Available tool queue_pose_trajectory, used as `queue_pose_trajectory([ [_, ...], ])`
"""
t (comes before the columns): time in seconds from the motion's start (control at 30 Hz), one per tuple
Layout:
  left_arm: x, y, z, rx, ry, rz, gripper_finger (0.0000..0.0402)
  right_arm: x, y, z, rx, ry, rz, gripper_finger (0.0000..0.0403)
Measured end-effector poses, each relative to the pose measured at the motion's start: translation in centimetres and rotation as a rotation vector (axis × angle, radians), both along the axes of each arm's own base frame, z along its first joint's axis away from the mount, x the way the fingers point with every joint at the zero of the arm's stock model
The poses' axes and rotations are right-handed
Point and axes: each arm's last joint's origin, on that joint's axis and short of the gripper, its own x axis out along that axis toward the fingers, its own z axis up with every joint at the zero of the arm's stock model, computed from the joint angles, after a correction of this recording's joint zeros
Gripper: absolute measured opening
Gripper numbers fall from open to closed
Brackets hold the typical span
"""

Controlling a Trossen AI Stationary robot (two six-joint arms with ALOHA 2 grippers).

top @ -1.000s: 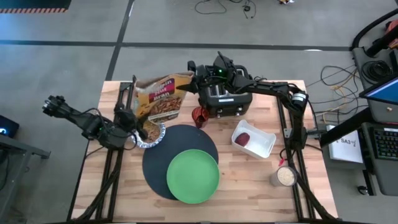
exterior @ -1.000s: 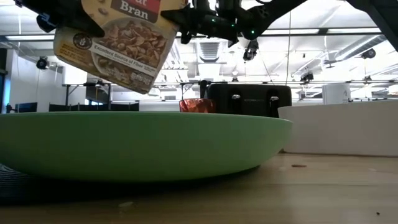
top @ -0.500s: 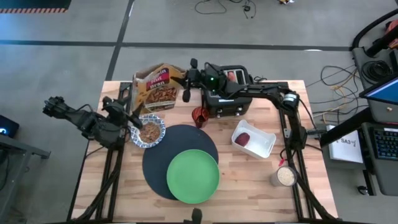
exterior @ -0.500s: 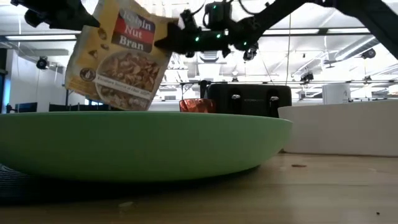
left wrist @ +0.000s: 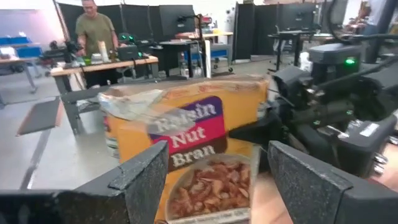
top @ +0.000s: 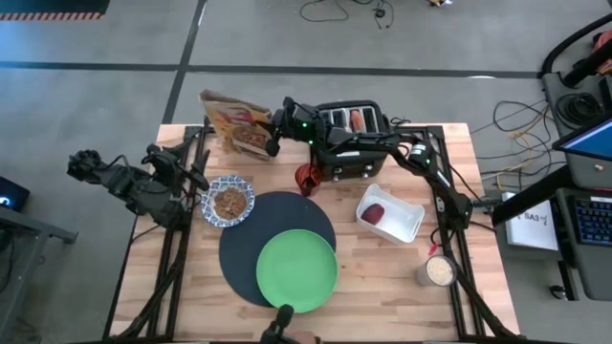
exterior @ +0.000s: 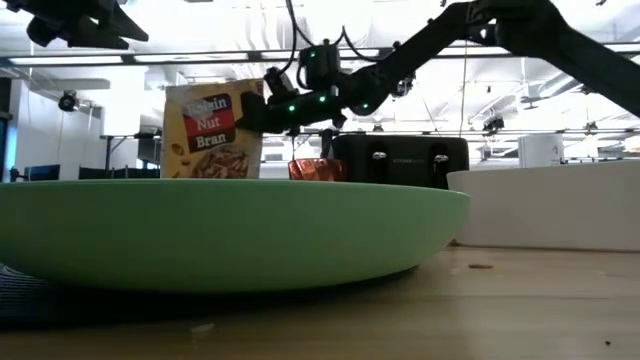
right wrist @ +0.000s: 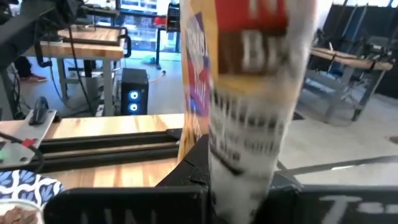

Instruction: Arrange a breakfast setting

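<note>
My right fingers (top: 271, 134) are clamped on the cereal box (top: 236, 122), upright at the bench's (top: 382, 277) far-left corner. My left fingers (top: 188, 175) are spread apart, empty, beside the bowl (top: 228, 202). Bowl holds cereal and sits touching the mat's (top: 249, 244) edge; the plate (top: 296, 271) is on the mat. Judgement: bowl is ceramic, stiff, breakable and slick, with loose contents, so pinch the rim and keep it level. The box is light and crushable.
</note>
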Motion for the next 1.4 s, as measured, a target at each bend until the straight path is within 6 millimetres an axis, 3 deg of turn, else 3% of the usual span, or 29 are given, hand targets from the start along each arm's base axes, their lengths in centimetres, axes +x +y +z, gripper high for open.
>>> queue_pose_trajectory([
  [0.37,1.3,-0.7,-1.2,-0.02,0.005,-0.01,0.0259,0.7,-0.2,0.8,0.03,0.036,0.015,0.0026],
  [0.7,2.8,-1.4,-2.1,-0.084,0.034,-0.075,0.0259,0.4,-0.1,1.1,0.04,0.08,0.015,0.015],
  [1.0,4.0,-2.1,-2.9,-0.115,0.052,-0.089,0.0259,-0.9,0.3,3.7,0.055,0.15,0.006,0.0243],
  [1.23,5.2,-2.7,-3.5,-0.161,0.06,-0.114,0.0259,-3.1,1.2,6.4,0.129,0.272,0.0,0.0262],
  [1.4,6.6,-3.5,-4.0,-0.213,0.066,-0.164,0.0259,-5.8,2.4,9.6,0.251,0.333,-0.026,0.0262],
])
